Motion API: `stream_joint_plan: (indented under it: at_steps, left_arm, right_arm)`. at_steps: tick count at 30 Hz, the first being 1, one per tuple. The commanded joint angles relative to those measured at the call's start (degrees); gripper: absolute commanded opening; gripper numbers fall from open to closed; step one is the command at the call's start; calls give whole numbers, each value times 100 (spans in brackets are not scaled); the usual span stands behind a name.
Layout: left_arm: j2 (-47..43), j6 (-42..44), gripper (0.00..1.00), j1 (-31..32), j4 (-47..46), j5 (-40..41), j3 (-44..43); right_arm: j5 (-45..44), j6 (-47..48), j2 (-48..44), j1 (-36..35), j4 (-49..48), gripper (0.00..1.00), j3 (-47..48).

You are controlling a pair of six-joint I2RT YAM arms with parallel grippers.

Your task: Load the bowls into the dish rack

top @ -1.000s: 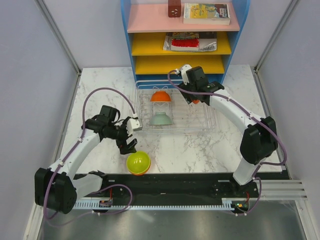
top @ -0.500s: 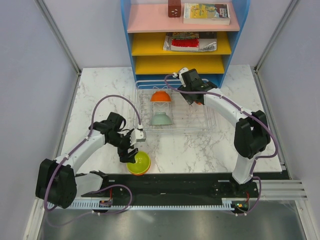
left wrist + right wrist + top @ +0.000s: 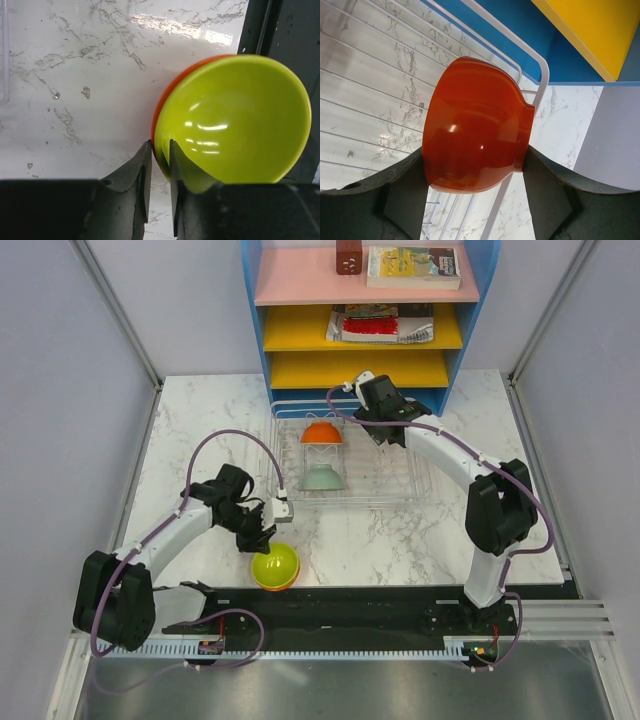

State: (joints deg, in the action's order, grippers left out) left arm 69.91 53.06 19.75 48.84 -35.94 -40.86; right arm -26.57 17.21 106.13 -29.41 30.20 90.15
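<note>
1. One marble table, which has not changed.
2. One blue shelf unit stands at the table's 12 o'clock edge. It has one pink shelf and two yellow ones, as it did a second ago.
3. There are two arms. The left arm has swung down toward 6 o'clock since a second ago. The right arm has edged slightly toward 9 o'clock.
4. One dish rack sits just at 6 o'clock of the shelf unit and has not moved.
5. Five bowls show.
   - Two sit in the rack where they were: an orange bowl and, at its 6 o'clock, a pale mint bowl.
   - The lime green bowl stays at the table's 6 o'clock edge, nested in a second orange bowl.
   - The red bowl hangs over the rack's 1 o'clock corner.
6. There are two grippers.
   - The left gripper hovered wide apart beside the lime green bowl a second ago. Now it has closed on that bowl's 11 o'clock rim, one finger inside and one outside, with the orange rim between them too.
   - The right gripper still clamps the red bowl across its sides.
</note>
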Motion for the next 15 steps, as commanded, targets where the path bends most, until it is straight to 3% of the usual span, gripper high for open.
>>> stream_joint_plan:
  at_steps: [1,4,15]
  left_arm:
    - [-12,100,21,47,-129,17,-27]
    - [-74,38,2,47,-85,61,-115]
    - [-785,-269,2,47,205,35,-677]
  right_arm:
    - [-340,116,66,-30,-268,0,284]
    - [-542,194,136,-30,-312,0,310]
    - [-1113,511,602,-205,-409,0,451]
